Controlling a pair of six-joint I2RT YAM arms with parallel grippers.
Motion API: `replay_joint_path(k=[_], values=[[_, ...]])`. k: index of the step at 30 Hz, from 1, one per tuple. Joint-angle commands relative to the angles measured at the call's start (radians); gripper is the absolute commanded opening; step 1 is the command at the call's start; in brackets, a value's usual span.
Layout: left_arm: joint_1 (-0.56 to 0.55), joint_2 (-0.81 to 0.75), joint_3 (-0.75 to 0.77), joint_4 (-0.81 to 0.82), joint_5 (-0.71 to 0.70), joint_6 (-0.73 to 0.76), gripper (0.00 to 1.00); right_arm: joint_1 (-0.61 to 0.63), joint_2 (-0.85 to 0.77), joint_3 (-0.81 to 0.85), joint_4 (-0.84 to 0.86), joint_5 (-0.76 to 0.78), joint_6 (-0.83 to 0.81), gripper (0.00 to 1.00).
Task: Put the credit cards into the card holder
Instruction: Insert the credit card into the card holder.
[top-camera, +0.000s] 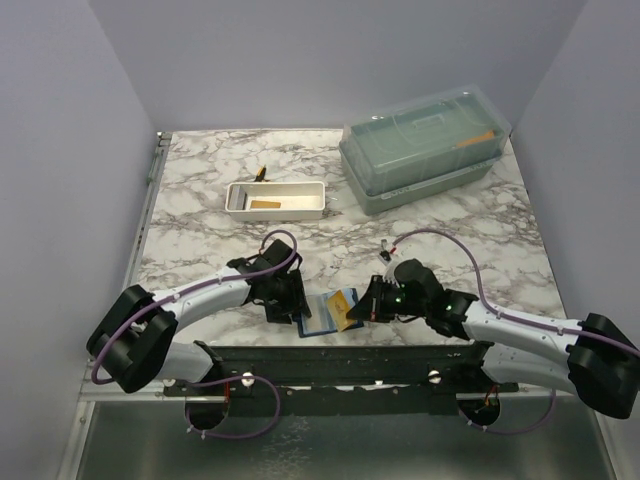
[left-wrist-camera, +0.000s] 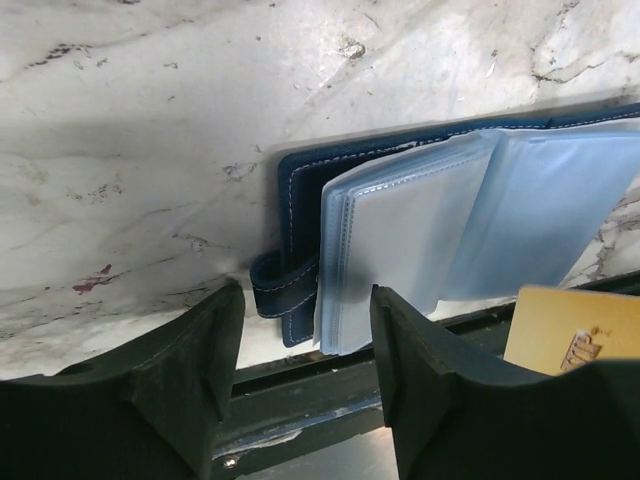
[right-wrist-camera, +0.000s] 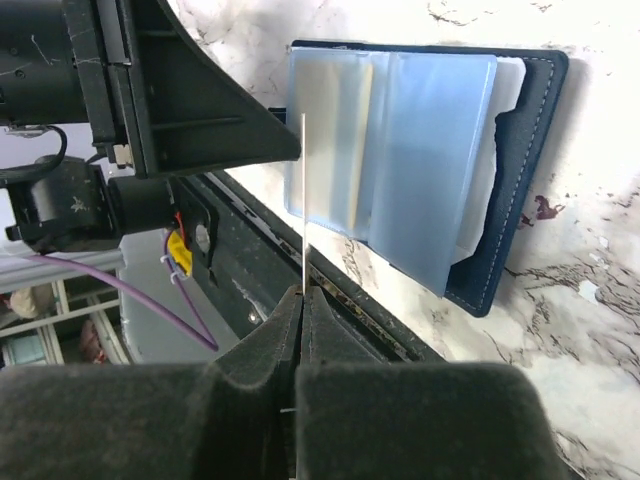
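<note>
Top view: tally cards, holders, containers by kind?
Credit cards: 2, one in the right fingers, one in the white tray
Card holder: 1
White tray: 1
Green lidded box: 1
Total: 5
Orange strip in the box: unclear, not counted.

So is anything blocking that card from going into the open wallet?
Nothing visible does. The right gripper holds the credit card edge-on close to the open card holder; the open left gripper sits beside it, not between.
</note>
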Motion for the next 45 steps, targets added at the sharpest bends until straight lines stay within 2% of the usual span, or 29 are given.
replay_joint_path(k=[1, 9, 14, 27, 45], values=[[-0.015, 0.046, 0.003, -0.016, -0.101, -0.012, 0.57, -0.028, 0.039, -0.041, 0.137, -0.123, -0.017, 0.0], [-0.018, 0.052, 0.0, -0.017, -0.129, -0.01, 0.5, -0.061, 0.09, -0.103, 0.189, -0.139, -0.012, 0.0], [-0.017, 0.056, -0.003, -0.015, -0.129, -0.008, 0.47, -0.073, 0.129, -0.132, 0.277, -0.181, -0.016, 0.0], [-0.018, 0.063, -0.003, -0.004, -0.108, -0.015, 0.46, -0.087, 0.269, -0.124, 0.434, -0.228, -0.027, 0.0], [-0.027, 0.058, -0.003, 0.021, -0.08, -0.036, 0.41, -0.089, 0.43, -0.056, 0.553, -0.145, -0.048, 0.0]])
